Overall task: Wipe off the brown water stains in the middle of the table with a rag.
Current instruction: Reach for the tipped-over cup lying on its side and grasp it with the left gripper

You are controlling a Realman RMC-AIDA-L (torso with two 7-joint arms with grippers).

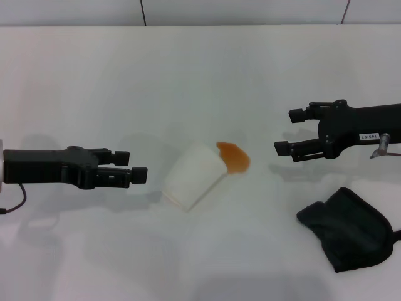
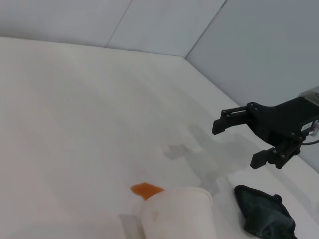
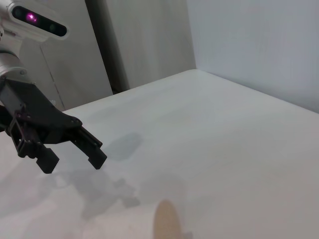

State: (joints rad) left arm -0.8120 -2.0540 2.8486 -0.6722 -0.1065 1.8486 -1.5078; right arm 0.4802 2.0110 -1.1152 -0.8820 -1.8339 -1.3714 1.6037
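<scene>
One black rag (image 1: 348,227) lies just below the empty, open right gripper (image 1: 285,132). One tipped white cup (image 1: 193,175) and one brown stain (image 1: 234,156) sit between it and the open, empty left gripper (image 1: 135,165).

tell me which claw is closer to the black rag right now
Right. The right claw hovers just above and behind the rag, at the table's right side. The left claw sits far off, beyond the tipped cup.
</scene>
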